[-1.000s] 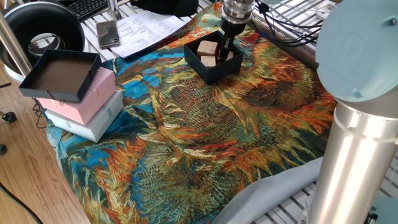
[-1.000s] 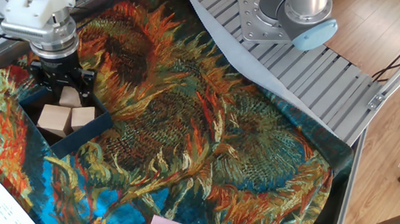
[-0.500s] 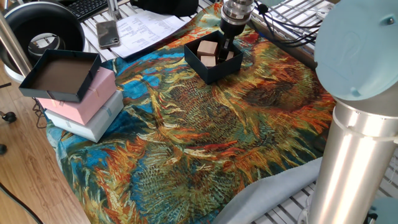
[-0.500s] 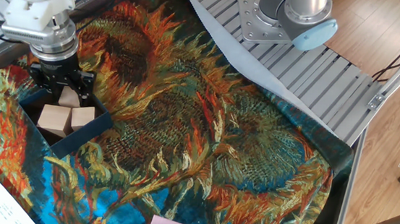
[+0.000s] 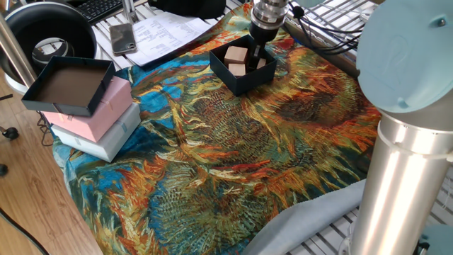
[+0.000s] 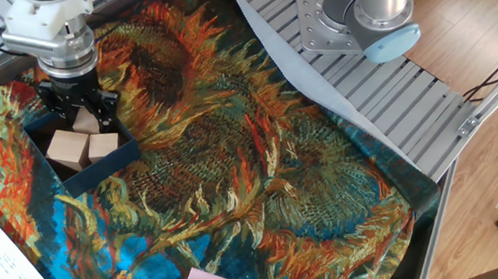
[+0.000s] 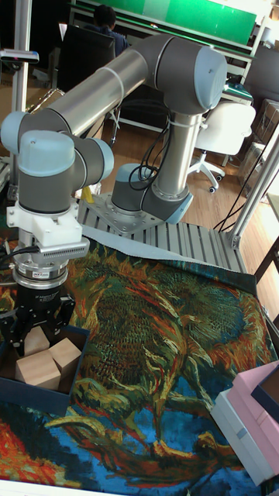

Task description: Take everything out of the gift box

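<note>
Three cubes [image 7: 48, 358] in tall view, hand [image 7: 36, 339] astride one

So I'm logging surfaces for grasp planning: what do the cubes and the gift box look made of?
The cubes look like bare, matte light-brown wood, with no sheen or paint. The gift box looks like cardboard: thin, straight navy walls and a brown inside, though that is hard to confirm.
</note>
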`<state>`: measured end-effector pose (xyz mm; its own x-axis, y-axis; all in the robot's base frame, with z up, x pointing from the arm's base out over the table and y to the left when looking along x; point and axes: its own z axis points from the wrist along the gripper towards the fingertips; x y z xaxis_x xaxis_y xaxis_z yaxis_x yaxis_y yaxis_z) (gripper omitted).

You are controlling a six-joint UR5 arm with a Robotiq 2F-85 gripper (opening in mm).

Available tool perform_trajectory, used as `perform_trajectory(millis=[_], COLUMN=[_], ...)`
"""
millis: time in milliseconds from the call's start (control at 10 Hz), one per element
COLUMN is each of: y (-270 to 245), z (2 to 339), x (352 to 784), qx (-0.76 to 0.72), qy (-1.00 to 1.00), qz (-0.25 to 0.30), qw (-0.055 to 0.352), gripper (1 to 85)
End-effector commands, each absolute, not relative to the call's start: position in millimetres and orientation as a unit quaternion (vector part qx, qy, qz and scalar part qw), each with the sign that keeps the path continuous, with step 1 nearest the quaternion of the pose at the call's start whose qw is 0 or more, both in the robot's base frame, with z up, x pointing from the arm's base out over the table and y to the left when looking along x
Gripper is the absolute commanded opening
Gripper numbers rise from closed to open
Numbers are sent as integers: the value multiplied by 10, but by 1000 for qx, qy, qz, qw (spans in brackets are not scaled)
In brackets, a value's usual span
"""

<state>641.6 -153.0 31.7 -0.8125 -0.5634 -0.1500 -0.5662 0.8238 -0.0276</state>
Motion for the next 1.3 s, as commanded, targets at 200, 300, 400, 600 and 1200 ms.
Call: perform_trajectory(millis=[200, 300, 400, 600, 1200], y=[-1542, -1520, -1508, -1562, -1478], z=[269, 272, 296, 400, 723], x=[6404, 6388, 6372, 6318, 6152], qx=[-294, -290, -287, -288, -267], qy=[953, 954, 955, 956, 961], qz=[13, 18, 20, 22, 35], qw=[71, 69, 67, 59, 56], gripper=[500, 463, 460, 453, 453])
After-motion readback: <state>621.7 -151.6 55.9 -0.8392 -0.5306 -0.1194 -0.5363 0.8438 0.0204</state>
